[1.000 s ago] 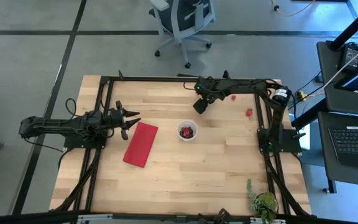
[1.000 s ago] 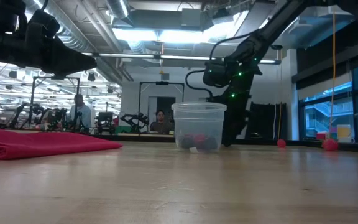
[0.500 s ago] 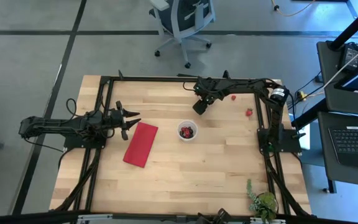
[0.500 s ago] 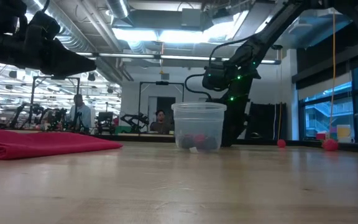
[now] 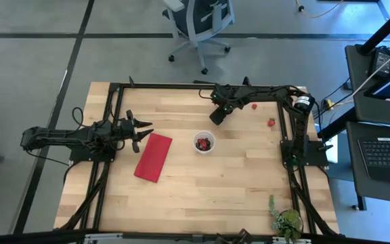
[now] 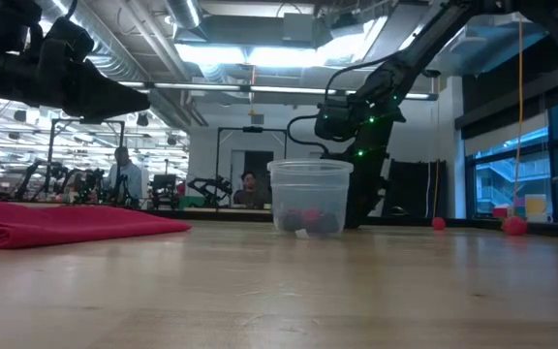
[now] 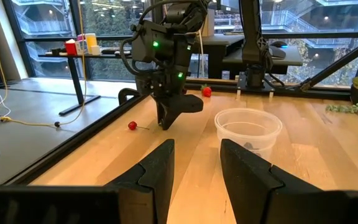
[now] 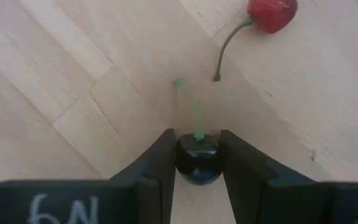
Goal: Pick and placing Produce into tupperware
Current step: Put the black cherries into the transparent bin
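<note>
My right gripper stands at the table's far side, behind the clear round cup, and is shut on a dark cherry. The cup stands upright on its base and holds several cherries. A red cherry with a stem lies on the wood just beyond my right fingers. Two red berries lie farther right. My left gripper hovers open above the table's left part, beside the magenta cloth; its fingers point at the cup. My right gripper pinches the dark cherry's round body between its two fingers, coming from above and pointing down at the wood. The green stem sticks out free beyond the fingertips. Whether the cherry rests on the table or hangs just above it, I cannot tell.
The magenta cloth lies flat to the cup's left. A green plant stands at the near right corner. Black frame rails run along the table's edges. Bare wood lies nearer than the cup. People show in the room behind.
My right gripper has edged slightly toward the table's left and sunk a little; over the last half second it has kept still.
</note>
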Robot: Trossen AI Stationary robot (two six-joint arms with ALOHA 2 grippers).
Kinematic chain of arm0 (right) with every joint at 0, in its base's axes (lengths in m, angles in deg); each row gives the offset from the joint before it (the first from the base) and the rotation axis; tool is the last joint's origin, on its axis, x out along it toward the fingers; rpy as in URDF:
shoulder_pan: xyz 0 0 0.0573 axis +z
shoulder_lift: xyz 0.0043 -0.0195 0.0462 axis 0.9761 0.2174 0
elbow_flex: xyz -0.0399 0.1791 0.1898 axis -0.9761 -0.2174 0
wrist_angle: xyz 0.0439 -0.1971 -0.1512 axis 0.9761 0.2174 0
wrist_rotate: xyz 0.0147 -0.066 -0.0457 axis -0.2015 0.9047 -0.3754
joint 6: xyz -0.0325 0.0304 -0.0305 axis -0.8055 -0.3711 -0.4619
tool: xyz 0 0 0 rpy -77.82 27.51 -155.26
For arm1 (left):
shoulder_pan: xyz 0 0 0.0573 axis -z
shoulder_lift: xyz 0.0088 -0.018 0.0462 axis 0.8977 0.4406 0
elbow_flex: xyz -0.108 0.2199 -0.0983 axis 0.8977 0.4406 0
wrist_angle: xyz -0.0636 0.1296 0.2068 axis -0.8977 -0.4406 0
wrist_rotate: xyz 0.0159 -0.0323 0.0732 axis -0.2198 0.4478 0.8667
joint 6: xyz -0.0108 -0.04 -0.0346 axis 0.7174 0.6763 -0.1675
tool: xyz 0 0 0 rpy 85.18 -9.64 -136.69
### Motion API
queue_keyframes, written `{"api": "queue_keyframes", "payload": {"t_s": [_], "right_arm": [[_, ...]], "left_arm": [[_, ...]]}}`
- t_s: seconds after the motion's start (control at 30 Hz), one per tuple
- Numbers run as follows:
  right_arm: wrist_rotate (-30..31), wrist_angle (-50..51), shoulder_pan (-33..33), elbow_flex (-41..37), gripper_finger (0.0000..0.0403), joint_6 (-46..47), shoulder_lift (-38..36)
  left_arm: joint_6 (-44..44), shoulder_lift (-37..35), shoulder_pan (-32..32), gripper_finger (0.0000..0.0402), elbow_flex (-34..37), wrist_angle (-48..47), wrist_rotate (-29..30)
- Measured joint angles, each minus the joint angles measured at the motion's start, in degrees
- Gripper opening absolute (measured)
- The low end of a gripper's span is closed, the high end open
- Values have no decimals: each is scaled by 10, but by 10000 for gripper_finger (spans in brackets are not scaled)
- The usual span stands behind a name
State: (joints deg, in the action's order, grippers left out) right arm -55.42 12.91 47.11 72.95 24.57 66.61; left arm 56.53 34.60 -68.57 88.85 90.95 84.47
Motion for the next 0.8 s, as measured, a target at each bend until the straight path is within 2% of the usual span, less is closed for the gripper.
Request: {"api": "queue_keyframes", "payload": {"t_s": [0.17, 0.3, 0.4, 0.57, 0.7, 0.8], "right_arm": [[3, 19, 3, 9, 108, 13, 1], [5, 98, 16, 46, 113, 16, 5], [8, 162, 32, 92, 109, 15, 8], [73, 290, 70, 180, 109, 17, 5], [80, 341, 112, 251, 111, 30, 4], [79, 344, 151, 288, 110, 30, 4]], "left_arm": [[0, 0, 0, 124, 0, 0, 0], [0, 0, 0, 124, 0, 0, 0], [0, 0, 0, 124, 0, 0, 0], [0, 0, 0, 124, 0, 0, 0], [0, 0, 0, 124, 0, 0, 0], [0, 0, 0, 124, 0, 0, 0]]}}
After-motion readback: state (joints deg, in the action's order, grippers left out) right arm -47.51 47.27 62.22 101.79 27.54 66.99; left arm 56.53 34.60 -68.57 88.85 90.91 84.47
